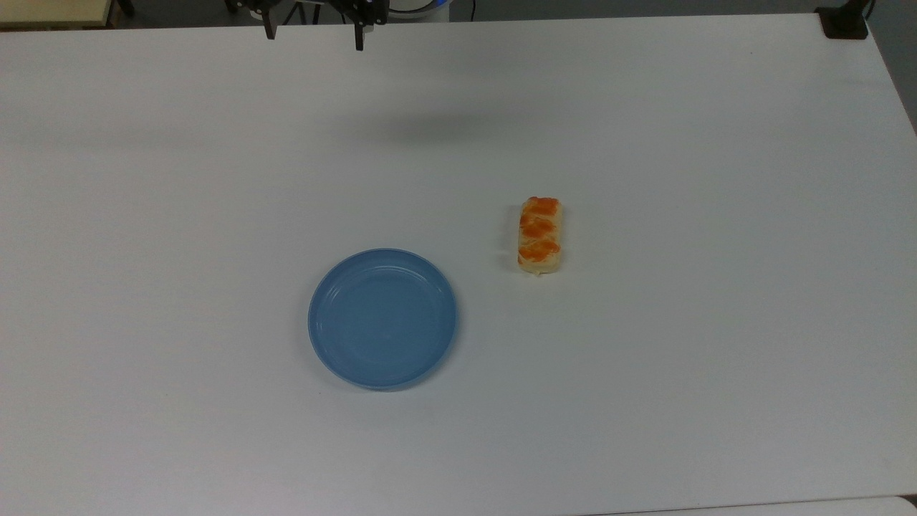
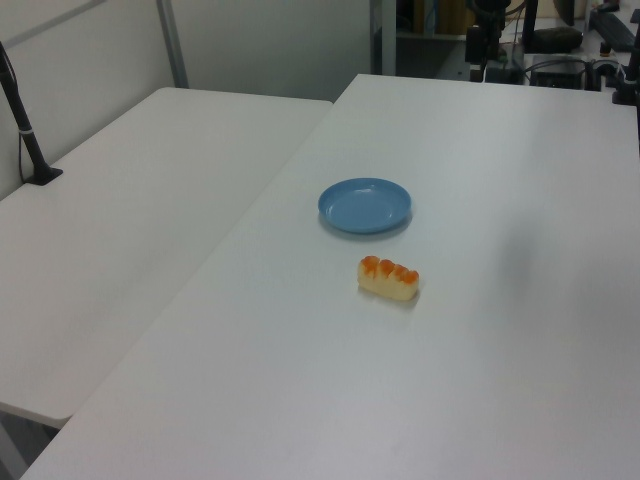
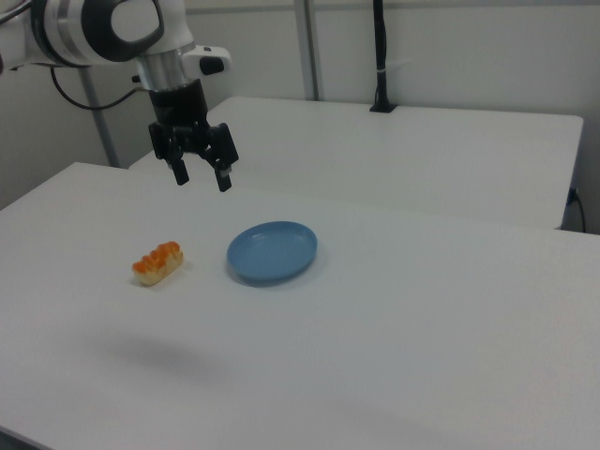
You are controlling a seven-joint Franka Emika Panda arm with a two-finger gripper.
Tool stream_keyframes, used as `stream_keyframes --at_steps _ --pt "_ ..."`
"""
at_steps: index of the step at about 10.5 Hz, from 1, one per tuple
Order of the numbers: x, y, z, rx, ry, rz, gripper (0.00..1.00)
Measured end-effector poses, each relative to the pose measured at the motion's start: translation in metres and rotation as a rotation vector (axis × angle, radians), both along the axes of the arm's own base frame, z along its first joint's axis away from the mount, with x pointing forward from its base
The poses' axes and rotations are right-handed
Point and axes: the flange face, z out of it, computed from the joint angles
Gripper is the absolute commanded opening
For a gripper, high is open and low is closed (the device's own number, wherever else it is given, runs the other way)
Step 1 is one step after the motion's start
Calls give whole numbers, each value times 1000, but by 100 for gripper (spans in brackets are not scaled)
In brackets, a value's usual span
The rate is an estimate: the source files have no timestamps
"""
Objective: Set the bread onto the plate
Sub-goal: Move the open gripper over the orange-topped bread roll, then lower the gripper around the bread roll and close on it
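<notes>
The bread [image 1: 540, 236] [image 2: 389, 279] [image 3: 157, 262], a pale bun with orange-brown patches, lies on the white table to the right of the plate in the top view. The blue plate [image 1: 382, 318] [image 2: 365, 205] [image 3: 272, 251] sits with nothing on it. My gripper [image 3: 202, 178] [image 1: 314, 39] hangs high above the table, open, with nothing between its fingers. In the right view it hovers above and behind the gap between bread and plate; in the top view its fingertips show at the far top edge.
The white table [image 1: 645, 358] is bare around the two objects. A second white table [image 2: 120, 230] adjoins it on the left view's left. A black post [image 3: 380, 56] stands on the far table in the right view.
</notes>
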Motion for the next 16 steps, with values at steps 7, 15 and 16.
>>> stream_keyframes --at_steps 7,15,16 --pt "1 -1 -7 -4 18 81 100" --pt "42 155 -127 26 -39 44 100" --pt "44 169 -147 39 -22 39 100"
